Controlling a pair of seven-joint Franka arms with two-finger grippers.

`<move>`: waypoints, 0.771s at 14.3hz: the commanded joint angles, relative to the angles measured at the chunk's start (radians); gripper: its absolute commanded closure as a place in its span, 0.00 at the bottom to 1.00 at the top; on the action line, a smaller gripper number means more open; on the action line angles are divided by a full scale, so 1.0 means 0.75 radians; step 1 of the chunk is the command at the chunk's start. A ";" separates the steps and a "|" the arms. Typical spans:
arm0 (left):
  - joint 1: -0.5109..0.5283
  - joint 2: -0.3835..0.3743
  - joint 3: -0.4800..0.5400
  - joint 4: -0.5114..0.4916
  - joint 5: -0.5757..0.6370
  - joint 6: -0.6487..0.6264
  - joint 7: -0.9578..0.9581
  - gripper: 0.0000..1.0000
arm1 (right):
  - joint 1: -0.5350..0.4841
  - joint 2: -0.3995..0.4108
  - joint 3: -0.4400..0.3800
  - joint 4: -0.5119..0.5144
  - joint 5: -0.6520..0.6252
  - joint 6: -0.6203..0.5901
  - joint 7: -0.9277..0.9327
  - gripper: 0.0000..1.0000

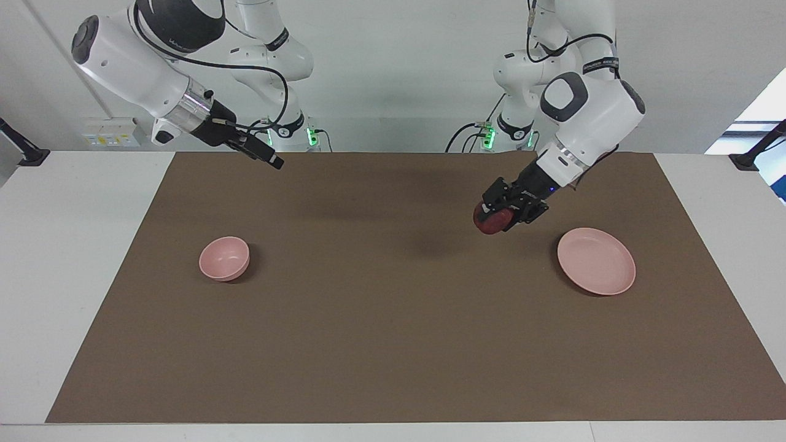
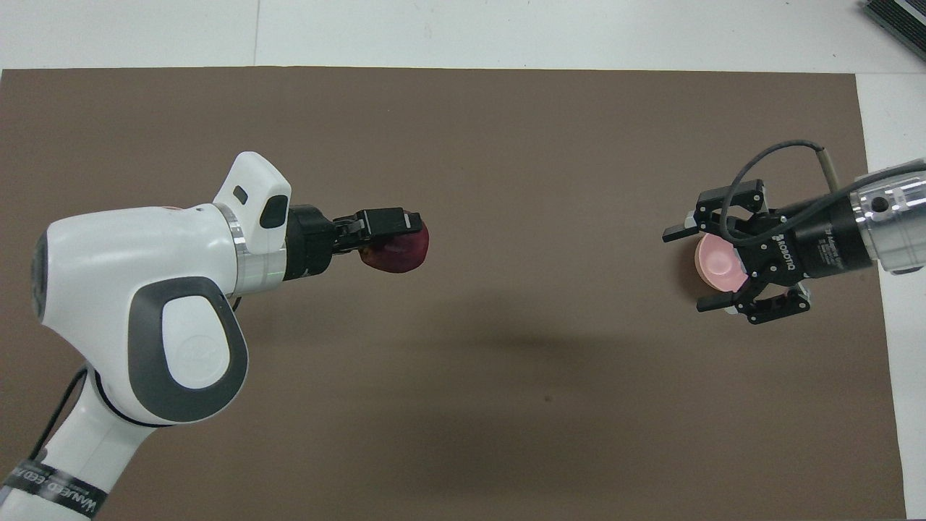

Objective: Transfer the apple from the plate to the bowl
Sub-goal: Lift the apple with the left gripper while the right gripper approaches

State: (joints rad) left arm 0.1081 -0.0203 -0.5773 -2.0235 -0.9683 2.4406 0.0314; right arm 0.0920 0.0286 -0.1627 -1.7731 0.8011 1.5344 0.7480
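Observation:
My left gripper (image 1: 495, 216) is shut on the dark red apple (image 1: 487, 226) and holds it in the air over the bare mat, beside the plate on the side toward the bowl. In the overhead view the left gripper (image 2: 411, 233) and the apple (image 2: 398, 255) also show. The flat pink plate (image 1: 595, 261) lies empty at the left arm's end of the table; the left arm hides it in the overhead view. The small deep pink bowl (image 1: 225, 258) stands empty at the right arm's end. My right gripper (image 1: 273, 161) is open and raised; from above the right gripper (image 2: 687, 269) partly covers the bowl (image 2: 718, 262).
A brown mat (image 1: 393, 344) covers most of the white table (image 1: 73, 245). The plate and the bowl are the only things standing on it.

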 commanded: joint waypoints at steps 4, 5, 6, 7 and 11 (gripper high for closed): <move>-0.001 -0.006 -0.238 0.000 -0.300 0.429 -0.034 1.00 | 0.010 0.146 0.014 0.133 0.198 -0.015 0.258 0.00; -0.001 -0.006 -0.287 0.000 -0.341 0.513 -0.034 1.00 | 0.010 0.174 0.014 0.135 0.271 -0.009 0.281 0.00; -0.001 -0.002 -0.338 0.000 -0.363 0.588 -0.034 1.00 | 0.014 0.185 0.014 0.137 0.302 0.001 0.287 0.00; -0.003 0.005 -0.369 0.010 -0.380 0.648 -0.034 1.00 | 0.026 0.197 0.017 0.137 0.310 0.003 0.307 0.00; -0.003 0.013 -0.453 0.053 -0.454 0.799 -0.032 1.00 | 0.128 0.275 0.029 0.270 0.325 0.065 0.428 0.00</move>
State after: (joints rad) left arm 0.1081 -0.0173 -0.8995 -2.0092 -1.2825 2.9882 0.0135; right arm 0.1413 0.1940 -0.1497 -1.6348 1.0288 1.5605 1.0139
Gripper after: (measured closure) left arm 0.242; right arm 0.000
